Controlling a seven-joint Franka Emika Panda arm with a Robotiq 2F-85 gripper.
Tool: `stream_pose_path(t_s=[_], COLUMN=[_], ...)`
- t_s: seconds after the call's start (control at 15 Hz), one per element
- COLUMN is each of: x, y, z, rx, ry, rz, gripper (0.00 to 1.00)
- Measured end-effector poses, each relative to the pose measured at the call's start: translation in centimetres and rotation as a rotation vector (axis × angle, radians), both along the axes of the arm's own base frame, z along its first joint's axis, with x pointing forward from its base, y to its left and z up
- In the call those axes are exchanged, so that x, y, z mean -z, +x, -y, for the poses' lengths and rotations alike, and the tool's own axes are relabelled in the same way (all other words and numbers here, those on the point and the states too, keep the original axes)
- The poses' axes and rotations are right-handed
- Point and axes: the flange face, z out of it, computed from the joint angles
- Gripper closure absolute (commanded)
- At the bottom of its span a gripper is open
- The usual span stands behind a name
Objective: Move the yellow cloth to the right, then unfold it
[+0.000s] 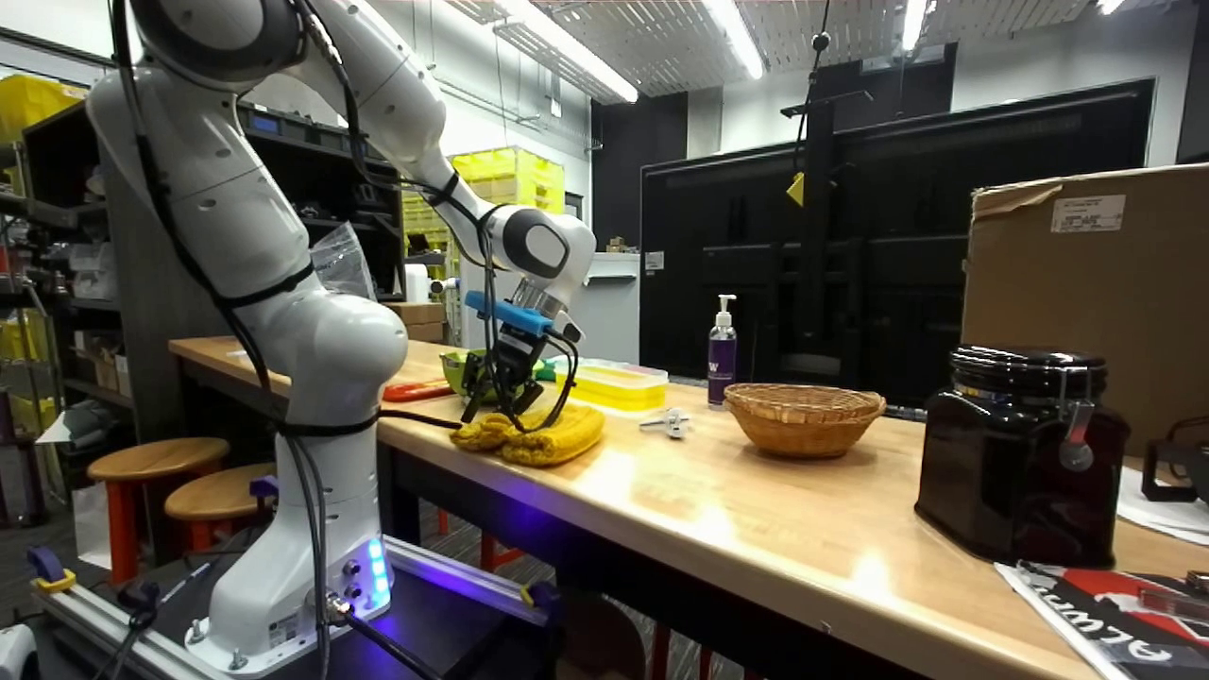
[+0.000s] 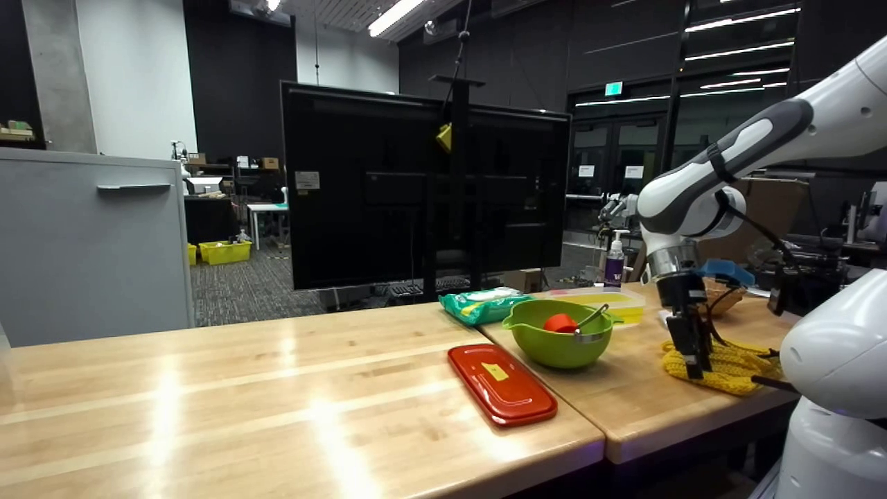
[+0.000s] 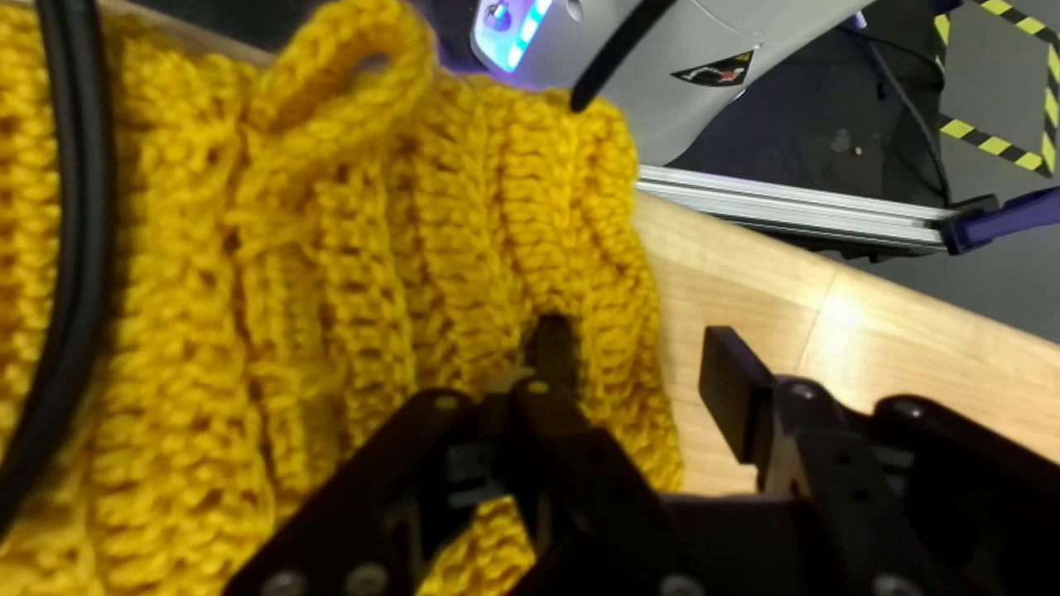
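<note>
The yellow knitted cloth (image 1: 567, 441) lies bunched and folded on the wooden table near its front edge, close to the robot base. It also shows in an exterior view (image 2: 738, 367) and fills the left half of the wrist view (image 3: 190, 331), with a loop standing up at its top. My gripper (image 3: 642, 364) is open and low over the cloth's edge. One finger is on or just above the cloth; the other is past the edge, over bare wood. In both exterior views the gripper (image 1: 498, 401) (image 2: 696, 364) points down at the cloth. Whether the fingertips touch it is unclear.
A green bowl (image 2: 558, 350), red lid (image 2: 502, 384) and green wipes pack (image 2: 485, 305) stand near the gripper. A yellow-bottomed container (image 1: 609, 387), small metallic item (image 1: 672, 423), pump bottle (image 1: 721, 354), wicker basket (image 1: 803, 425) and black jar (image 1: 1025, 463) stand farther along. Cables hang over the cloth.
</note>
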Motion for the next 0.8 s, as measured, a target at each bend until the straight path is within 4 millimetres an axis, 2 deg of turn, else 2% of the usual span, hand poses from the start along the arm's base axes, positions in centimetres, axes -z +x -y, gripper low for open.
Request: stream_pose_path(t_s=[0.13,0.8], x=[0.02,-0.6], y=[0.08,0.55], z=[-0.14,-0.97], rx=[-0.006,-0.038], ry=[-0.003,-0.026], rz=[-0.001,0.015], gripper=[1.0,1.0])
